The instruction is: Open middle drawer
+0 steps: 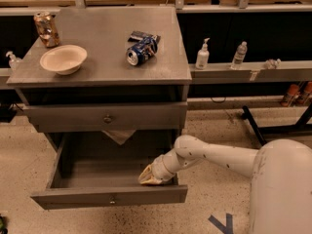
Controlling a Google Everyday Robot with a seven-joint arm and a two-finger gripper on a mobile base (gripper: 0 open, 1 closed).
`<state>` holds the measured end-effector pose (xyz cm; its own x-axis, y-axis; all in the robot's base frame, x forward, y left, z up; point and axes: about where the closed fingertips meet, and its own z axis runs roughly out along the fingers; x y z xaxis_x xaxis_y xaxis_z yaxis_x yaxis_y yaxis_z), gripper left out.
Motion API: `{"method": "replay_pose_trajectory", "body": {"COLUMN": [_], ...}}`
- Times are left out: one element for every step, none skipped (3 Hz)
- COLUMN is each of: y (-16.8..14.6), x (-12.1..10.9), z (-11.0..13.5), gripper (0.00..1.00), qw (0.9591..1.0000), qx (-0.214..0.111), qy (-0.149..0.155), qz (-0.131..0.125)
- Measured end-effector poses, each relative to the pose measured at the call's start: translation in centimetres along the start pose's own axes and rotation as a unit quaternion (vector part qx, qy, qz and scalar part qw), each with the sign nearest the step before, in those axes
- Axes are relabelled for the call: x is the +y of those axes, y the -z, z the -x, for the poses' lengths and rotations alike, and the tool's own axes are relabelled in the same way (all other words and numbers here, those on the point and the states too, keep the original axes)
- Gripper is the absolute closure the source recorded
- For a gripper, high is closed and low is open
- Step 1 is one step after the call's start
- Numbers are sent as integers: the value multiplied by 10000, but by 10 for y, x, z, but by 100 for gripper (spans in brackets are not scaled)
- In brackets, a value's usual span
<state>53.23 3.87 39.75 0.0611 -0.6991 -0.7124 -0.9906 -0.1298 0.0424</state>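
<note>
Your gripper [148,175] sits just inside the front of the middle drawer [73,198], near its right end; whether it grasps anything you cannot tell. The drawer stands pulled far out, its front running left to right, the knob [113,199] left of the gripper. Inside you see bare floor and something pale at the back.

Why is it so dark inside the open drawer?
Camera view: the tabletop and closed drawer above shade the open drawer, darkest at its back; the gripper, just inside its front edge toward the picture's right, looks brighter.
</note>
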Motion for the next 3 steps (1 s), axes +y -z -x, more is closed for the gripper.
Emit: {"method": "replay_pose_trajectory", "body": {"y": [0,0,0], "x": [0,0,0], "z": [0,0,0], "gripper": [100,100,100], "qw": [10000,10000,10000], "qx": [0,0,0], "qy": [1,1,2], "qz": [-1,-1,-2]}}
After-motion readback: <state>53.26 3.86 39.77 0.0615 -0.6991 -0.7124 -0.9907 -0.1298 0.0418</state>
